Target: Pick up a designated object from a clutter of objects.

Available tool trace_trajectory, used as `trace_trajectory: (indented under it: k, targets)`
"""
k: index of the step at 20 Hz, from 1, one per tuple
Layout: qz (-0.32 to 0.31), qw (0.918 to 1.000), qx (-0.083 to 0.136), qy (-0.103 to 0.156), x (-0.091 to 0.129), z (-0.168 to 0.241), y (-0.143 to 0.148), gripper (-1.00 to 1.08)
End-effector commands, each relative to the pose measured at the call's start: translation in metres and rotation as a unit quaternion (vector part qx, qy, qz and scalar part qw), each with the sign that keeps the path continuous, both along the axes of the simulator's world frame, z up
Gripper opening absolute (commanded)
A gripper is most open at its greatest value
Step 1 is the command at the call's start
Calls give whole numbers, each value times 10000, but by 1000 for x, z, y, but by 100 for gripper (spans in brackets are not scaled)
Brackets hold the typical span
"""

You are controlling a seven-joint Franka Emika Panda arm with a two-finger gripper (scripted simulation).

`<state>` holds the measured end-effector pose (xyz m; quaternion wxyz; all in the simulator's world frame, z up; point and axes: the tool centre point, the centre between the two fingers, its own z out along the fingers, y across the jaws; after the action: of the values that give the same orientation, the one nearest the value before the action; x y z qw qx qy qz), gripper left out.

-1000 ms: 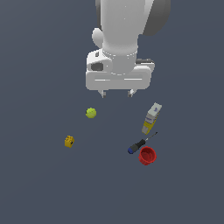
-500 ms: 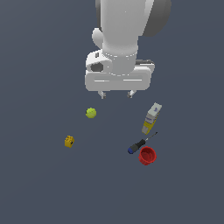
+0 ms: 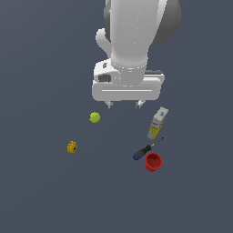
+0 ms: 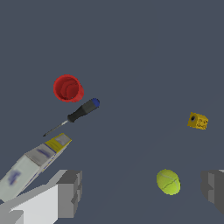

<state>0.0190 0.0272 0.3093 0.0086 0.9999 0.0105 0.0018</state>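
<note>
dark slate-grey tabletop (image 3: 41,195) fills both views, bare but for a loose scatter of items. largest is the white arm, hanging above with its tool (image 3: 124,104) spread wide and holding nothing, well clear of the surface. next the white-and-yellow box (image 3: 157,123) lies tilted, just beside the screwdriver (image 3: 146,149), whose blue-capped handle is just beside or touching the red cup (image 3: 153,162). the cup sits upright, mouth up, toward the exterior view's right, well apart from the tool. the yellow-green ball (image 3: 94,117) and small orange block (image 3: 72,147) lie off to that view's left. this looks like the approach step: the tool must travel over the cup, then descend straddling its rim without nudging the screwdriver.
</note>
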Motion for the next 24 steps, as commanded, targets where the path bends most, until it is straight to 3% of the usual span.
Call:
trace_trajectory:
  k: [1, 16, 24]
  targets:
    - [-87, 10000, -2, 1, 8, -8, 6, 100]
    - [-1024, 9947, 18, -13, 78, -107, 76, 100]
    - [-1519, 9884, 57, -7, 101, -170, 116, 100]
